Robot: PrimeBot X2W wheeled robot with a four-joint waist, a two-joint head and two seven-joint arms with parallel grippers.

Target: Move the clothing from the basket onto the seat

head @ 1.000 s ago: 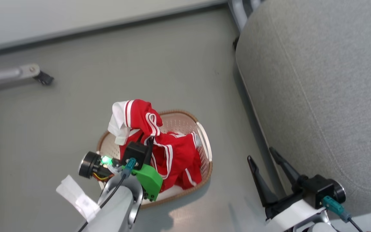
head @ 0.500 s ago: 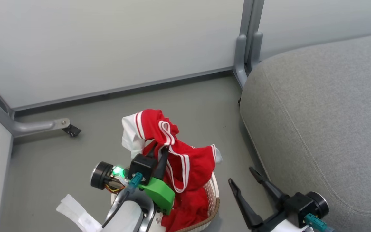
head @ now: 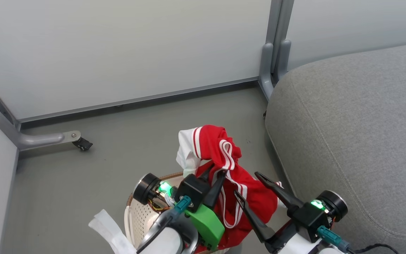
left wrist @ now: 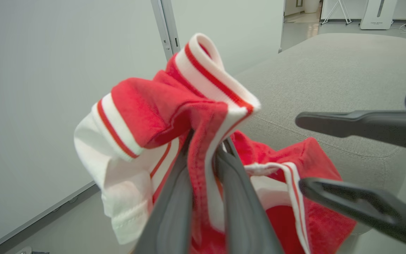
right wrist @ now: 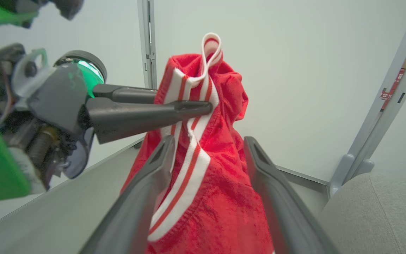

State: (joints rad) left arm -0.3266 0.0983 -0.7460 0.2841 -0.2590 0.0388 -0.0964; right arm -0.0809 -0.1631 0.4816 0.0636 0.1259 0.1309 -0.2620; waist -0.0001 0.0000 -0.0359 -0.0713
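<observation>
Left fingers (head: 215,188) clamped on the clothing (head: 210,141) above the basket (head: 136,215); right fingers (head: 275,189) spread wide either side of it, beside the seat (head: 358,123)

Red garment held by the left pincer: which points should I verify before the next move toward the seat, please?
1. Left pincer shut on the soft red fabric garment with white stripe trim: ok.
2. Right pincer open, fingers beside the hanging cloth, gripping nothing: ok.
3. Garment's lower end lifted out of the cream perforated plastic basket: cannot tell, it is hidden.
4. Large grey woven-fabric seat cushion lies to the right of the garment: ok.
5. One or two garments hanging: cannot tell.
</observation>
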